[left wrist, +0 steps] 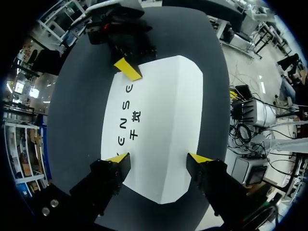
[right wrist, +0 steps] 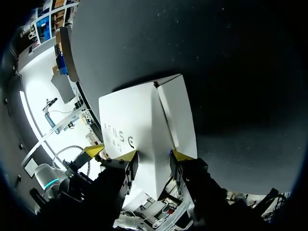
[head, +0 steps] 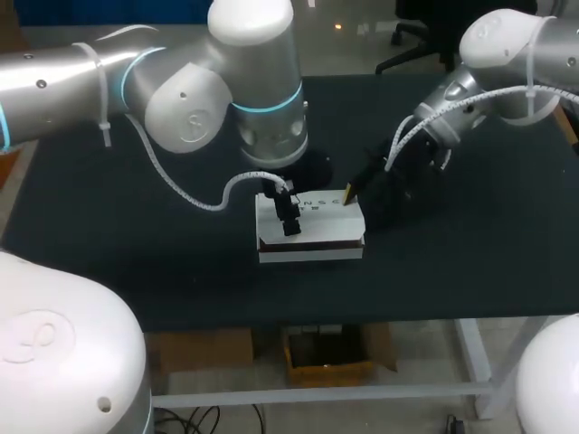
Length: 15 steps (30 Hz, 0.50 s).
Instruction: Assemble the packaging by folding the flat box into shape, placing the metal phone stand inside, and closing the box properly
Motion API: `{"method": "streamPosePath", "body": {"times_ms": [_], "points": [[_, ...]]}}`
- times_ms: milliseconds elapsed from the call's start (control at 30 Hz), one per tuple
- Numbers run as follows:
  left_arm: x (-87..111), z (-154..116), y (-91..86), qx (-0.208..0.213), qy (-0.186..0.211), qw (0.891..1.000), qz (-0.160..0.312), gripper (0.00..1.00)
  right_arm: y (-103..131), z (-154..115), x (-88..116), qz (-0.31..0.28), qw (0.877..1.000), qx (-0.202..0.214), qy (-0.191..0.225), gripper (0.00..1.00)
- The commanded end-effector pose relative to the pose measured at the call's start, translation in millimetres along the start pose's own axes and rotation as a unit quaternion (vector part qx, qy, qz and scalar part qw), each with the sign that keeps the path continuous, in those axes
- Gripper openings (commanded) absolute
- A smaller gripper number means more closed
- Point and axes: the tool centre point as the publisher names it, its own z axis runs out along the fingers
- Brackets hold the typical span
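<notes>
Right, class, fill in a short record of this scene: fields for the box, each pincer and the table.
box: white, folded into shape, lettered face up, lying on the table
box contents: hidden
left pincer: open, fingers spread over the box's top face
right pincer: at one end of the box, at a corner edge; grip unclear
table: black top
</notes>
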Motion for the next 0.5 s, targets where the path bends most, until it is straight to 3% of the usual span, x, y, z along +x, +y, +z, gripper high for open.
{"method": "streamPosePath", "body": {"times_ms": [33,500], "points": [[-0.1,1.6,-2.0,-0.005,-0.003,1.0,0.0,0.77,1.8,0.8,0.8,0.001,1.0,0.002,-0.001,0.41],[2.5,6.0,-4.1,-0.011,-0.013,1.0,0.01,0.78,4.2,-1.3,0.7,0.001,1.0,0.003,0.001,0.41]]}}
